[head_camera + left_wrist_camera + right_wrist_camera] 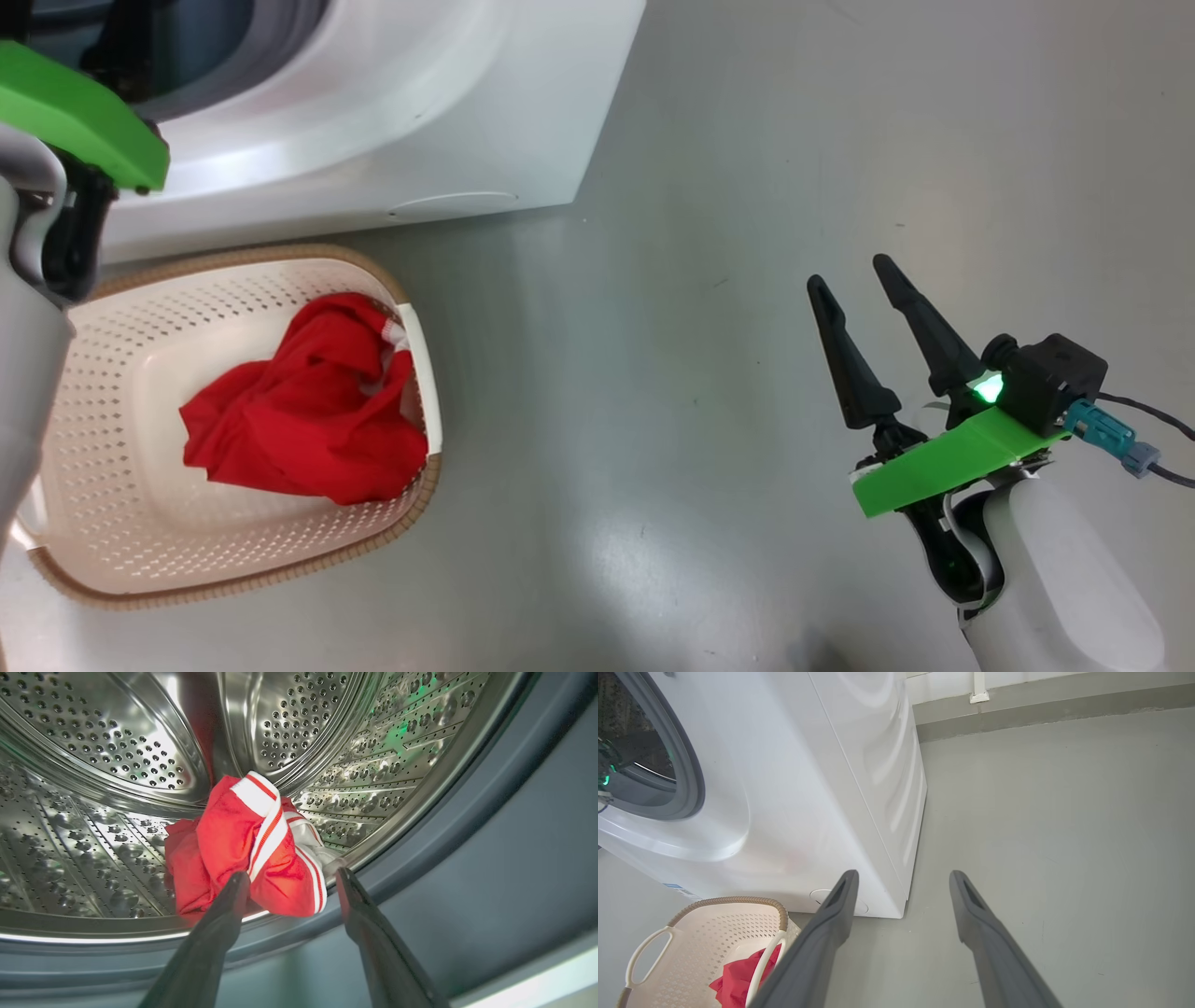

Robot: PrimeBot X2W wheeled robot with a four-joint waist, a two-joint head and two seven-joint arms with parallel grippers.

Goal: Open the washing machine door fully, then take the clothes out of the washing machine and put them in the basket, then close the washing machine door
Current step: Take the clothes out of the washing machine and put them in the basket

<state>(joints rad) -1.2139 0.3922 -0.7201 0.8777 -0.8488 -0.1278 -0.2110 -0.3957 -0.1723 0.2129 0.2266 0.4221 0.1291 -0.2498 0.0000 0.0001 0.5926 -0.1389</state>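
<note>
Against the drum lip, a red garment is lying crumpled: soft, light, likely floppy, so its raised striped fold is looking the best hold. The left gripper is hovering at it, fingers spread, empty. Below the drum, the basket is holding another garment. The right gripper is idling open, well apart from the drum.

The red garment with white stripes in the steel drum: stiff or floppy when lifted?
Probably floppy: the red garment with white stripes lies crumpled in soft folds, so it would sag and dangle from the open left gripper once pinched. It looks thin, so probably light. Trailing cloth might drag over the grey rubber gasket.
</note>
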